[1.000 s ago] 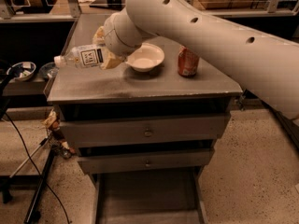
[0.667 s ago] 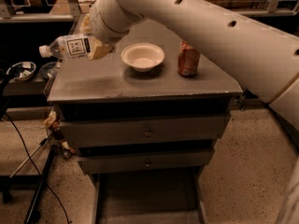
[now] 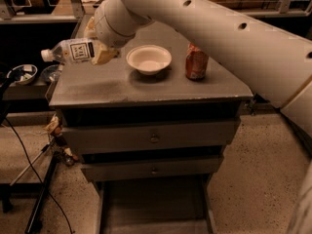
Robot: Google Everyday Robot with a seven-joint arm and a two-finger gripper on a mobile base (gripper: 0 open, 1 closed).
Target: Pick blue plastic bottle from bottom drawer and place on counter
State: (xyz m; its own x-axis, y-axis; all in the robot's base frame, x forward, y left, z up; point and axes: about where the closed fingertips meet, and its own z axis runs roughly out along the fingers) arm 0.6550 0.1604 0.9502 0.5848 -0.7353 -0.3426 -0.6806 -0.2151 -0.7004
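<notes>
The blue plastic bottle (image 3: 70, 51) is held on its side, white cap pointing left, above the counter's left edge. My gripper (image 3: 100, 52) is shut on its right end, with the pale fingers (image 3: 103, 55) wrapped around it beside the label. The big white arm reaches in from the right across the counter (image 3: 146, 89). The bottom drawer (image 3: 153, 204) stands pulled open below the cabinet, and nothing shows inside it.
A white bowl (image 3: 148, 59) sits mid-counter and an orange soda can (image 3: 196, 62) stands to its right. Two upper drawers (image 3: 153, 138) with round knobs are shut. At the left a dark side shelf holds small metal bowls (image 3: 22, 73); cables and a stand leg (image 3: 41, 199) lie on the floor.
The gripper with the bottle swung left past the counter's left edge, then stayed in about the same place. Bowl and can have not moved.
</notes>
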